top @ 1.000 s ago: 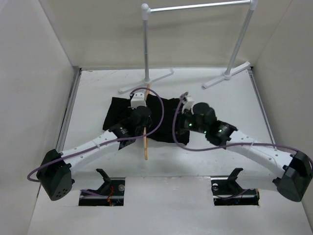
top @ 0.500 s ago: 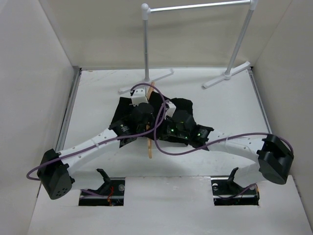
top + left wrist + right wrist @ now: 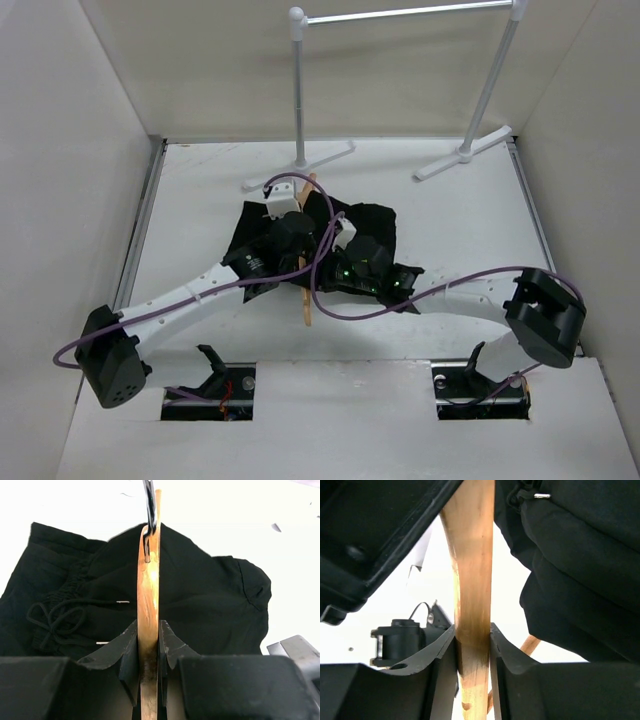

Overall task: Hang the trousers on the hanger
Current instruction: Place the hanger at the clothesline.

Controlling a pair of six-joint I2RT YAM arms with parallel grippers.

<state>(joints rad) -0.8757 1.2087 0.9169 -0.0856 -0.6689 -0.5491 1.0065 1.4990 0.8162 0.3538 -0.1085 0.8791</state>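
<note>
The black trousers lie crumpled on the table's middle. The tan wooden hanger stands edge-on over them, its metal hook pointing toward the far side. My left gripper is shut on the hanger, with the trousers spread beneath and their drawstring at the left. My right gripper has come in from the right and its jaws press both sides of the hanger near its lower end. In the right wrist view the trousers bulk at the right of the wood.
A grey metal rail stand rises at the back, its feet on the table just beyond the trousers. White walls close both sides. Purple cables loop over both wrists. The two arms sit close together.
My right arm swung left from the trousers' right edge to the hanger, then closed on the wood. The trousers shifted slightly; my left gripper kept its hold.
</note>
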